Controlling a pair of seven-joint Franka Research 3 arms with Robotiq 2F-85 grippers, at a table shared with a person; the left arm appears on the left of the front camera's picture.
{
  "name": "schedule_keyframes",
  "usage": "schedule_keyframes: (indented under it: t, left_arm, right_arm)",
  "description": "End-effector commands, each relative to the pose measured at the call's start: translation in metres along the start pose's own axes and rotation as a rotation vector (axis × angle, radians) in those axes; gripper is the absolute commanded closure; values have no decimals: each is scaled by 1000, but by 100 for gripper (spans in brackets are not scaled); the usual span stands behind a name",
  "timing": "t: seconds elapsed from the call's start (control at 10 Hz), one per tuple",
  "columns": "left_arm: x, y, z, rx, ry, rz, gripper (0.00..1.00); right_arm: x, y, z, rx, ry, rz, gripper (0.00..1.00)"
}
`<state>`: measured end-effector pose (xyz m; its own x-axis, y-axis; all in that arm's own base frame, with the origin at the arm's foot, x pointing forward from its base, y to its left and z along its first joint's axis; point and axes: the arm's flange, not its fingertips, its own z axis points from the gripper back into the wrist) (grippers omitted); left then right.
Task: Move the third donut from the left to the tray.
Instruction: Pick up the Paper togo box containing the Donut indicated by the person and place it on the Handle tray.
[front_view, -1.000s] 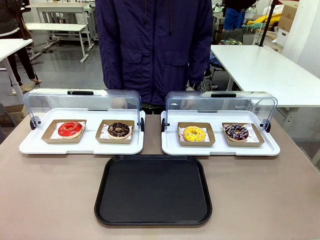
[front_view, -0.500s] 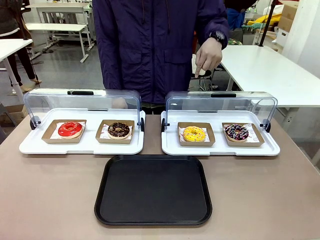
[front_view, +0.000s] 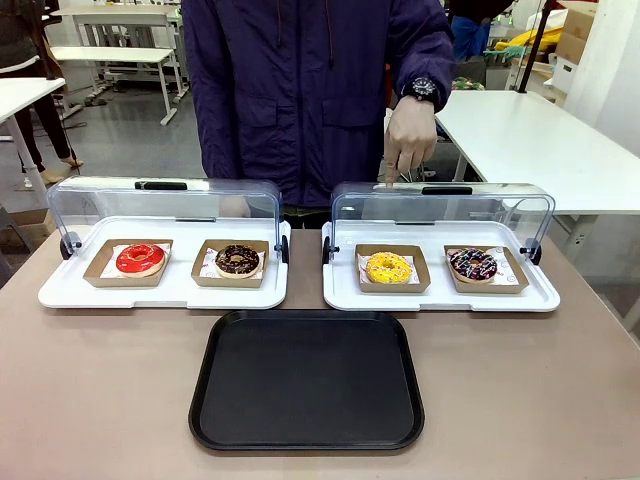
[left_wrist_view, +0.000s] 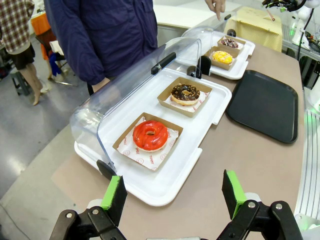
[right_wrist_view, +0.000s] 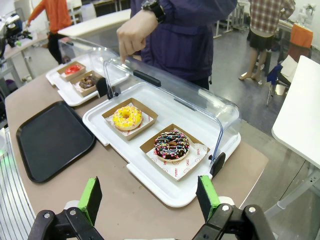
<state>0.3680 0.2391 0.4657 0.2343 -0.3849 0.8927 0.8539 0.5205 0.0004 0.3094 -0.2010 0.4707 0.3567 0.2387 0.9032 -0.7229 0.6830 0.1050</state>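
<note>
A: In the right-hand display case (front_view: 440, 298), is the yellow donut (front_view: 388, 267) untouched?

B: Yes, in its holder (front_view: 421, 282), apart from the black tray (front_view: 306, 380). The whole move remains. The left gripper (left_wrist_view: 174, 191) and right gripper (right_wrist_view: 150, 196) gape wide, holding nothing. The person's hand (front_view: 410, 135) points down, perhaps touching the lid (front_view: 440, 205).

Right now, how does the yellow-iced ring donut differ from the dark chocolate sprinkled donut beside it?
The yellow-iced ring donut has bright yellow icing; the dark chocolate sprinkled donut has dark icing, denser sprinkles. The yellow one lies nearer the table's middle, the chocolate one nearer its end. Both sit in brown cardboard holders.
</note>
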Motion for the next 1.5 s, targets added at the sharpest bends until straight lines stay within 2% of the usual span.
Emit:
schedule_keyframes:
  t: [0.0, 1.4]
  left_arm:
    - [0, -1, 1, -8, 5, -8, 0]
    - [0, -1, 1, -8, 5, -8, 0]
  right_arm:
    - [1, -3, -1, -4, -25, 23, 0]
    - [1, -3, -1, -4, -25, 23, 0]
